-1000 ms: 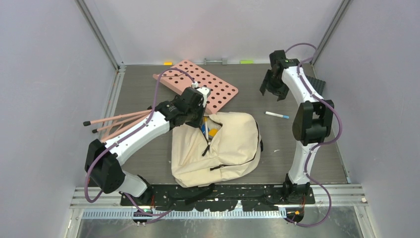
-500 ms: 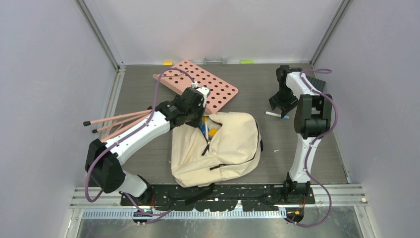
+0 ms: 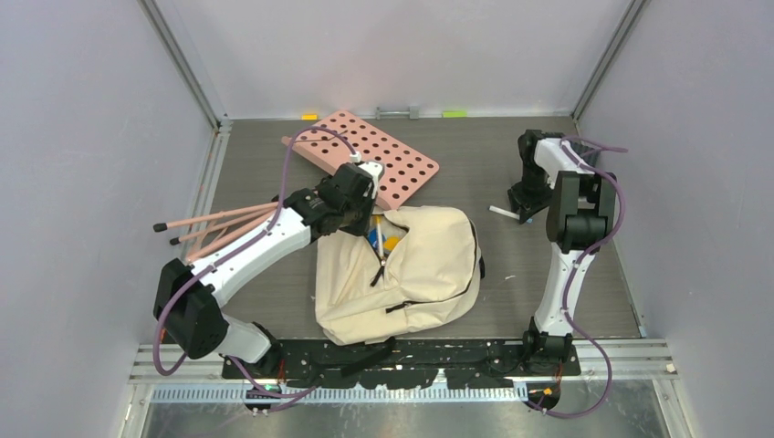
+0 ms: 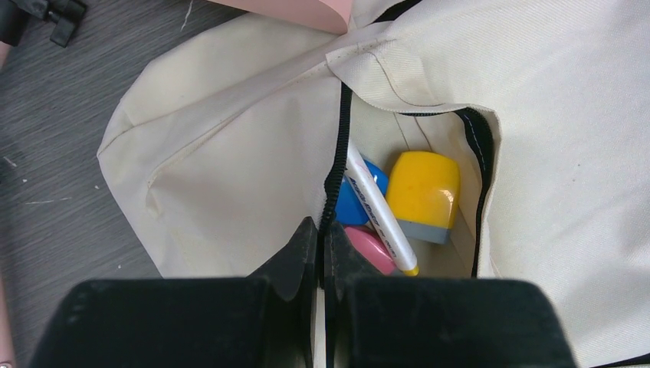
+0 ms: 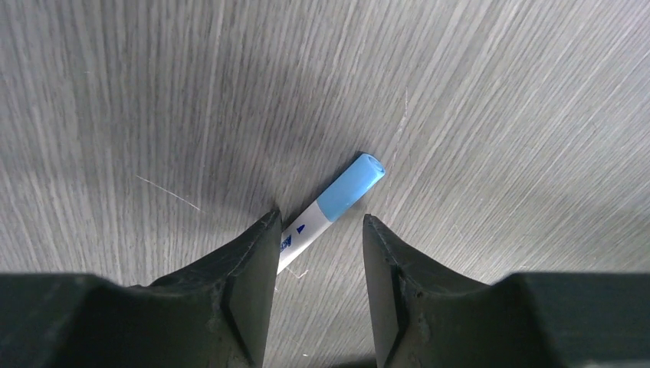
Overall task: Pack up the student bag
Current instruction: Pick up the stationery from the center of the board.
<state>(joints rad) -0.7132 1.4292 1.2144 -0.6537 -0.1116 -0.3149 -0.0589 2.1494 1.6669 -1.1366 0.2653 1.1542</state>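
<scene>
left arm reaching far toward centre | left gripper fingers pressed together | right arm folded, far right | right gripper pointing down, fingers apart

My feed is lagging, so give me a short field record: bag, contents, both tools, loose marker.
bag: student bag, lying flat, zip open
inside: yellow item, blue item, pink item, white pen
left tool: shut on the bag's opening edge
marker: blue-capped marker, on the table, outside the bag
right tool: open, jaws either side of the marker
</scene>
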